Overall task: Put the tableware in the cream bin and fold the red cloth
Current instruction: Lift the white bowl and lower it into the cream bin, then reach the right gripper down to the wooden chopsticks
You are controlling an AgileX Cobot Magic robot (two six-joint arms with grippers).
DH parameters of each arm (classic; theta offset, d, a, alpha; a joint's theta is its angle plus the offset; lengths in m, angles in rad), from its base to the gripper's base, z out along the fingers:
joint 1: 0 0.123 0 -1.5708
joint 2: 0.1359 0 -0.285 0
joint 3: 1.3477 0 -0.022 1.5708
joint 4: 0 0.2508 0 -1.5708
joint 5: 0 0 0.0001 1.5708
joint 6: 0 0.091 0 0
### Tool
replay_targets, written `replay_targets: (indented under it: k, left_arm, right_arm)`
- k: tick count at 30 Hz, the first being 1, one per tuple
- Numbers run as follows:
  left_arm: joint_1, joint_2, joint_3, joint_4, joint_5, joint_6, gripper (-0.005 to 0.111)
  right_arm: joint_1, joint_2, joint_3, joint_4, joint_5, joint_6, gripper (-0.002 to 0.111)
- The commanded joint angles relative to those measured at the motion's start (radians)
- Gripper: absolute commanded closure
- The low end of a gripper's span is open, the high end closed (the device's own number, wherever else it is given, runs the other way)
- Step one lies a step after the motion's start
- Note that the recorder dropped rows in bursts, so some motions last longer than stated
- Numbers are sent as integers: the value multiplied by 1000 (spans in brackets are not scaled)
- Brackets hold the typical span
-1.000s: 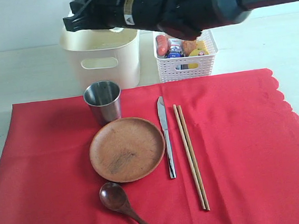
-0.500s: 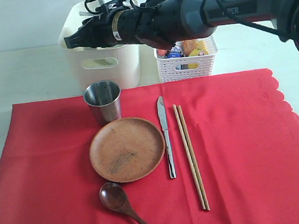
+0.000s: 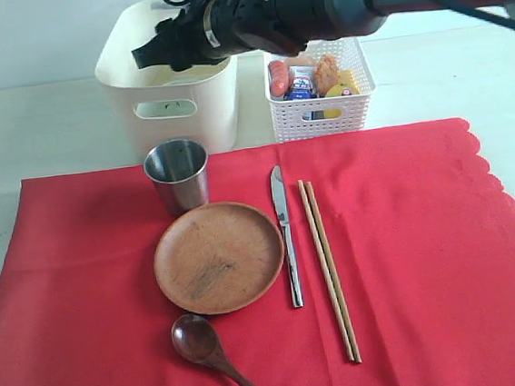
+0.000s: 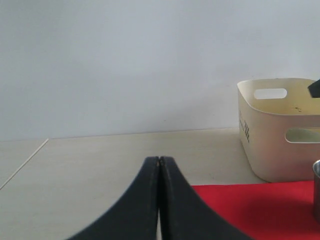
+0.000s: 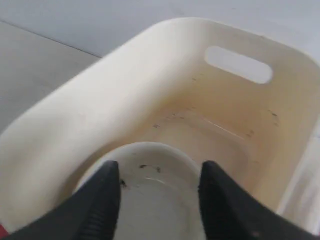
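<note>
My right gripper (image 3: 146, 55) hangs over the cream bin (image 3: 177, 119), open. In the right wrist view its fingers (image 5: 107, 200) stand apart above the white bowl (image 5: 157, 190), which lies inside the bin (image 5: 100, 100). On the red cloth (image 3: 427, 250) rest the steel cup (image 3: 178, 173), wooden plate (image 3: 218, 256), knife (image 3: 285, 236), chopsticks (image 3: 329, 268) and dark spoon (image 3: 204, 344). My left gripper (image 4: 159, 159) is shut and empty, high over the table beside the cloth's corner (image 4: 260, 210). It is out of the exterior view.
A white lattice basket (image 3: 322, 105) with food items stands right of the bin, partly under my right arm. The cloth's scalloped edge (image 3: 514, 205) runs down the right side. Bare cream table (image 3: 42, 132) lies left of the bin.
My right arm dipped toward the bin's front wall, then drew up and back over its opening. The things on the cloth have not moved.
</note>
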Motion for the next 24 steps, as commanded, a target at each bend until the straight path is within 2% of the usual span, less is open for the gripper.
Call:
replay_targets:
  k: [1,2,3,11,15,24]
  left_arm:
    - [1,-6,0,2,2,-3,107]
    - [1,-6,0,2,2,-3,107]
    - [1,-6,0,2,2,-3,107]
    - [1,-6,0,2,2,-3,107]
    - [1,-6,0,2,2,-3,107]
    - [1,-6,0,2,2,-3,107]
  right_arm:
    - [1,-80,26,-33,175,-10,99]
    - [1,-100,39,-33,184,-10,107]
    - [1,-116,54,-33,186,-10,108]
    - [1,-307,299,-33,153,-36,108]
    - [1,-413,461,-33,27,-36,108]
    - [1,-595,804,-22,-42,72,108]
